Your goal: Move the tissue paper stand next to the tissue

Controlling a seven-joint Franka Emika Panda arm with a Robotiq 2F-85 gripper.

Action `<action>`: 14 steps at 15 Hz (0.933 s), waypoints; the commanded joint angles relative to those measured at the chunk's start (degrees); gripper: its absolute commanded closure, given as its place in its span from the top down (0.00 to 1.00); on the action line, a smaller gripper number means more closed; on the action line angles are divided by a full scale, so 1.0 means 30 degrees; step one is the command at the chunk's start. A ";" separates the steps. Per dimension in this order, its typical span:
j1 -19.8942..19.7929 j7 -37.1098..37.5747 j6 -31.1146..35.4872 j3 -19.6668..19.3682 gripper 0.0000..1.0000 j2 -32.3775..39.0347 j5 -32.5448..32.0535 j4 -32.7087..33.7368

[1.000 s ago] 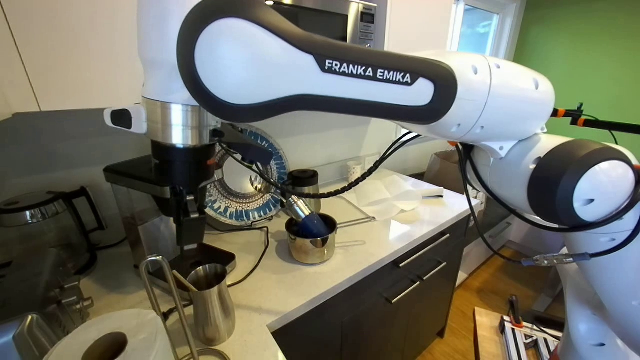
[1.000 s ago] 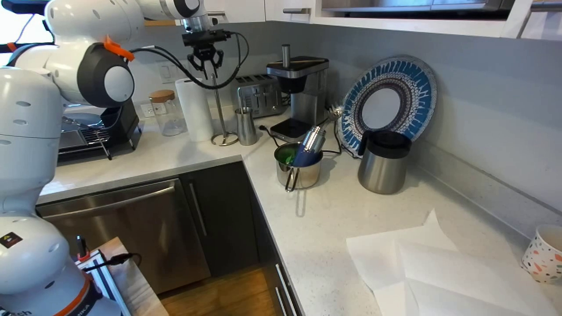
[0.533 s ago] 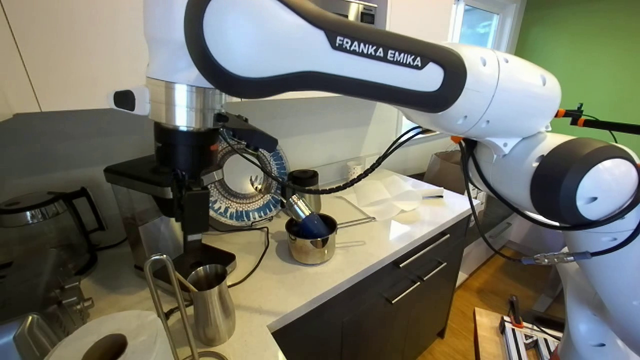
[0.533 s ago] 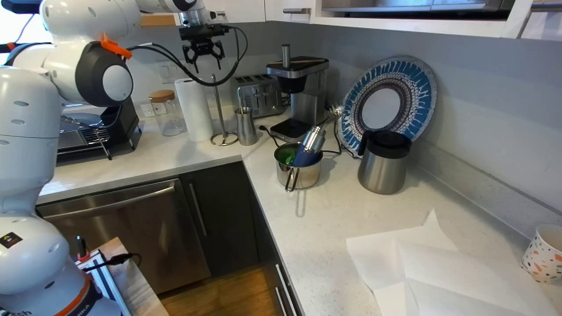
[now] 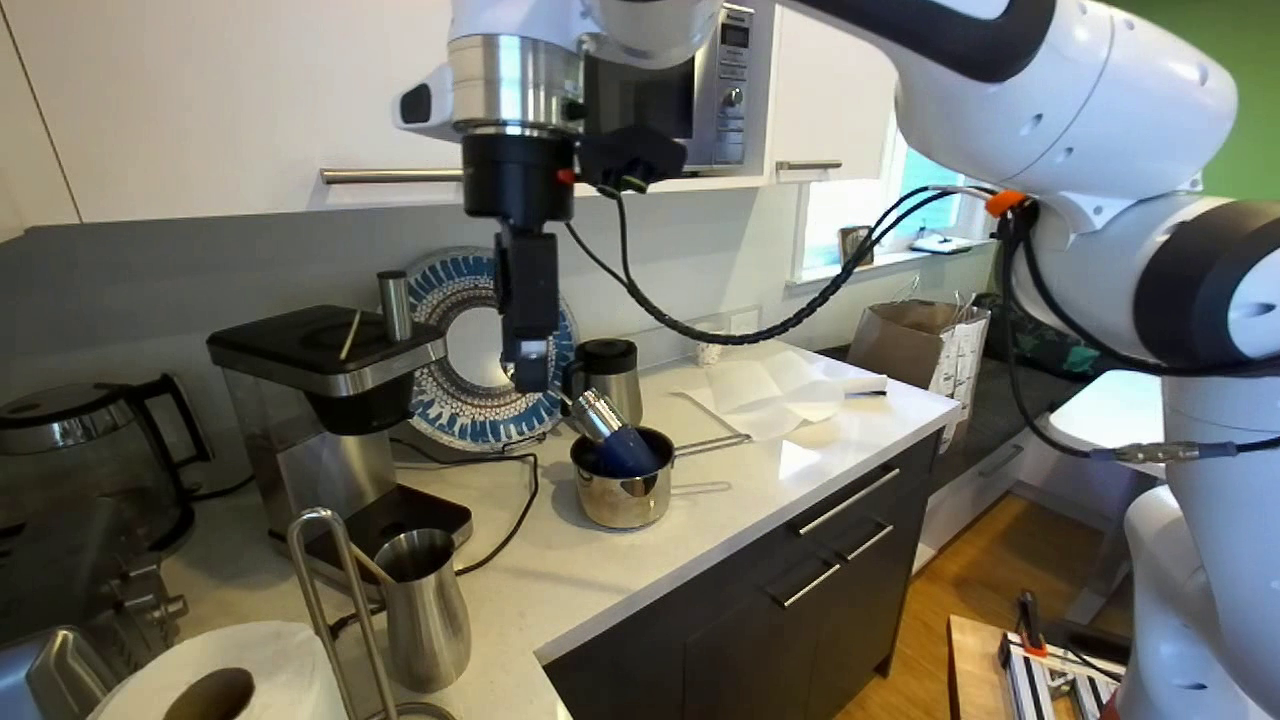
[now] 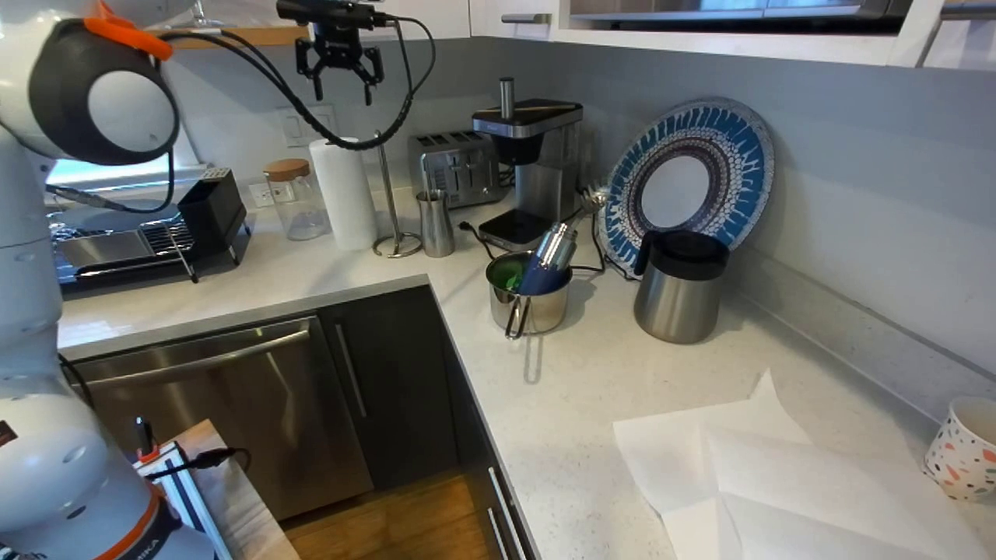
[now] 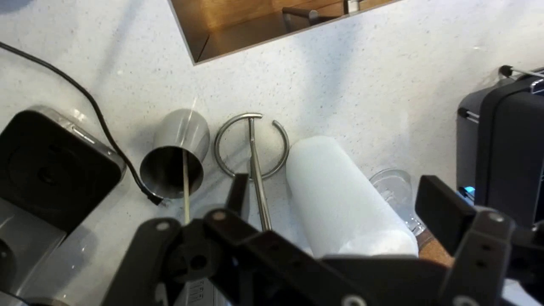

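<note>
In the wrist view the stand (image 7: pixel 256 170) was near the center, upright on the counter (image 7: pixel 361 63), its base just left of the roll (image 7: pixel 342 197); whether the two touched could not be told. The pitcher (image 7: pixel 168 131), with a stick (image 7: pixel 185 182) leaning in it, stood just left of the base, so the stand was between pitcher and roll. The gripper (image 6: pixel 344 92) hung toward the upper left of an exterior view, released, its fingers (image 7: pixel 444 208), in the lower part of the wrist view, spread well apart; it was higher in the exterior frame than stand and roll and touched neither. In an exterior view those three things were at the lower left, the roll cut off by the bottom edge, with a carafe (image 5: pixel 75 440) at the left edge and the coffee machine (image 5: pixel 325 375) above the pitcher. In both exterior views the pot (image 6: pixel 545 315) held a tilted blue-and-silver tool (image 6: pixel 547 264), and the patterned plate (image 6: pixel 747 167) leaned against the wall (image 6: pixel 871 202). Left of center in an exterior view, the toaster (image 6: pixel 457 169) stood behind the stand and pitcher; a jug (image 6: pixel 678 307) was in front of the plate, paper (image 6: pixel 786 474) covered the lower right, and a cup (image 6: pixel 961 451) stood at the right edge.
</note>
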 commanded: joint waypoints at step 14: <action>-0.1045 0.1788 0.1035 -0.1586 1.00 -0.7844 0.0887 -1.2753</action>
